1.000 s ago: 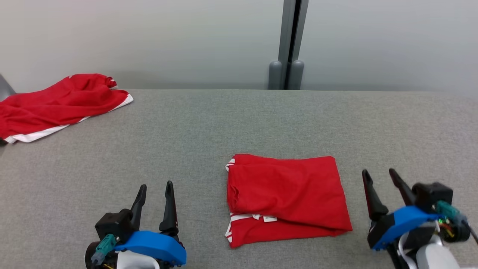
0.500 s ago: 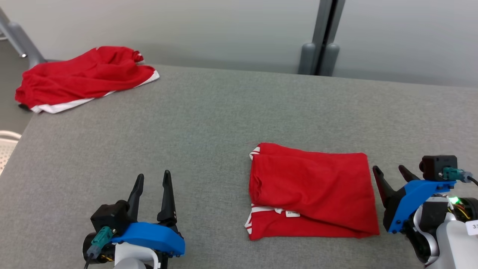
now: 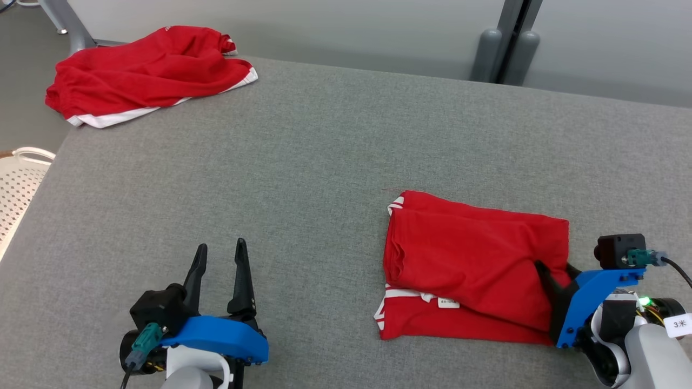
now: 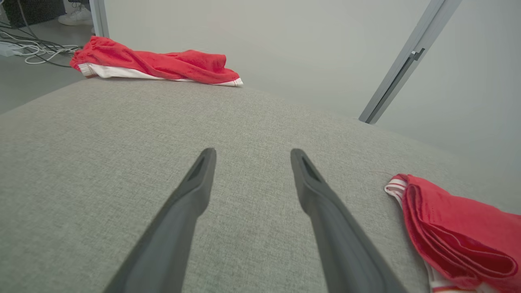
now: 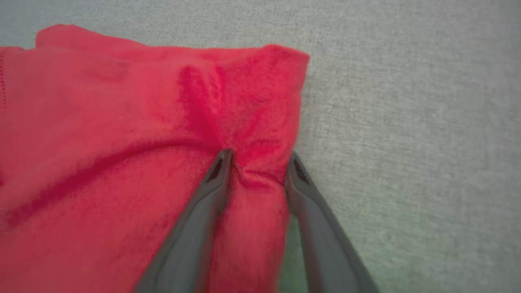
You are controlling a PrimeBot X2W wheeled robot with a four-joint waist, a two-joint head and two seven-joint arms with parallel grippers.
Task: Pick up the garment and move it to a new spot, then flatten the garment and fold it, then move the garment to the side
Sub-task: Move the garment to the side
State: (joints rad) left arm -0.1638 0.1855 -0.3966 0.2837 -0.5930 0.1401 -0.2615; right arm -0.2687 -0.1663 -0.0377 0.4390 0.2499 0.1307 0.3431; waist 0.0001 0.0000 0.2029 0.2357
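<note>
The garment is a red piece with white trim, folded into a rectangle on the right half of the grey table. It also shows in the left wrist view and the right wrist view. My right gripper is down on its right edge. In the right wrist view that gripper straddles a puckered ridge of red cloth, its jaws still well apart. My left gripper hangs open above the table's front left, well clear of the cloth, with nothing between its fingers.
A second red and white garment lies crumpled at the table's far left corner. A white perforated basket stands off the left edge. A grey post rises behind the table. Cables lie on the floor.
The head camera has swung left and down. My right gripper came in from beside the garment onto its right edge, and its jaws have narrowed around a fold. The left gripper shifted a little and came lower.
</note>
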